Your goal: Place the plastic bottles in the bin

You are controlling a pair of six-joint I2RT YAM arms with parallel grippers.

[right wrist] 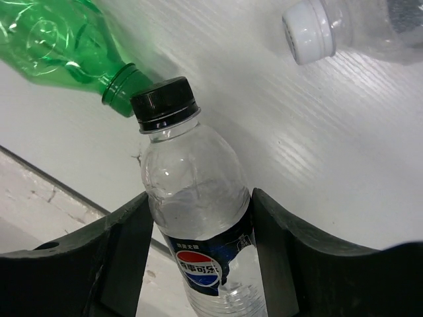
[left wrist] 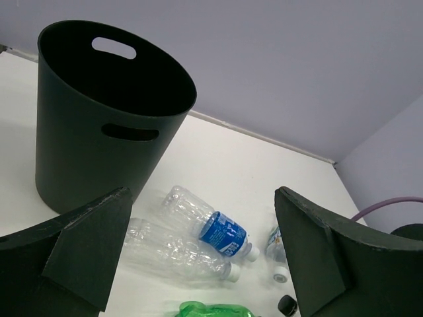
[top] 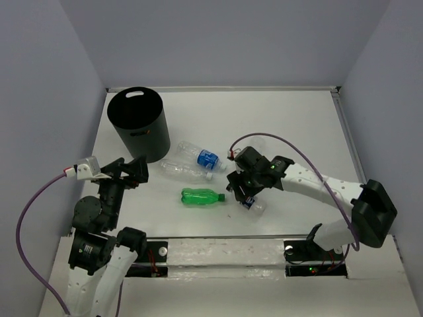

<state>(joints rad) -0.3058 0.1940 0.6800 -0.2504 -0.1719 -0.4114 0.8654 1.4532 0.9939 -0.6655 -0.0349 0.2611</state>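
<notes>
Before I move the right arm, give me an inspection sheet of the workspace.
Surface: white table.
Job's things: black bin upright far left, contents unseen; blue-labelled bottle, plain clear bottle and green bottle lying on the table; white-capped bottle partly seen in the wrist views.
Clutter: nothing seen.
Grippers: left tool open, empty, high near the bin; right tool shut on black-capped bottle.
Cables: left purple cable trailing off the left arm; right purple cable looping over the right arm.
Surroundings: lavender walls on three sides.

matt black plastic bin (left wrist: 79, 158), glossy green bottle (right wrist: 53, 39)
</notes>
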